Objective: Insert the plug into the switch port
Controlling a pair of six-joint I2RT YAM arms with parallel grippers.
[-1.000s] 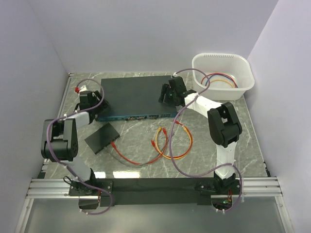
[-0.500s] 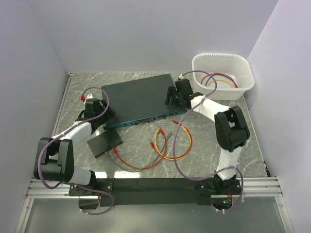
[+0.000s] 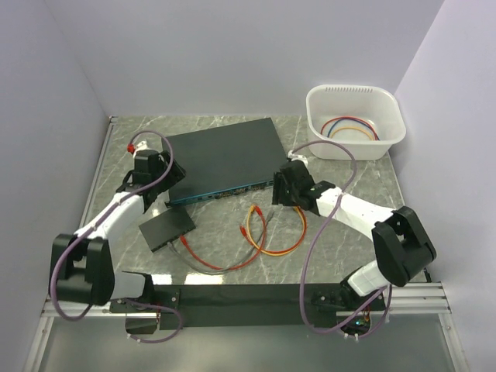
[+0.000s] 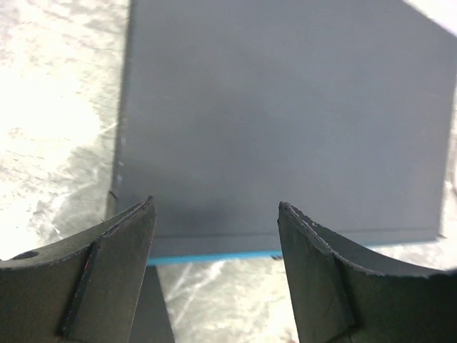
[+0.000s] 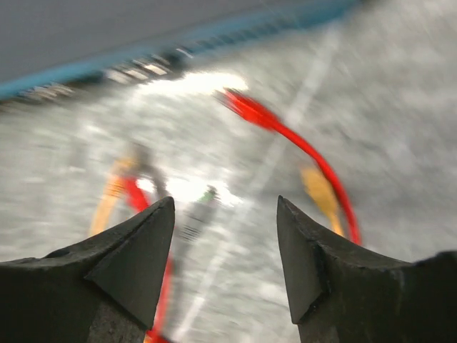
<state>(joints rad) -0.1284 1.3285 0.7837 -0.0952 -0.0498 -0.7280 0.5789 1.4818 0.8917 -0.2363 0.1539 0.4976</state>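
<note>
The switch [image 3: 221, 155] is a flat dark grey box lying at a slight angle at mid table, its teal front edge [image 3: 225, 191] facing the arms. Red, orange and grey cables [image 3: 260, 232] with plugs lie loose in front of it. My left gripper [image 3: 164, 175] is open and empty at the switch's left front corner; its wrist view shows the switch top [image 4: 285, 121] and teal edge [image 4: 214, 256]. My right gripper [image 3: 281, 188] is open and empty at the right front corner. Its blurred view shows a red plug [image 5: 246, 107], a grey plug [image 5: 196, 214] and an orange plug [image 5: 318, 189].
A smaller flat black slab [image 3: 165, 225] lies left of the cables, under my left arm. A white bin [image 3: 387, 136] holding coiled cables stands at the back right. Walls close the table on the left, back and right.
The switch has turned slightly and shifted. My right gripper has moved to the switch's right front corner, towards the cables. My left gripper has moved a little right along the left end.
</note>
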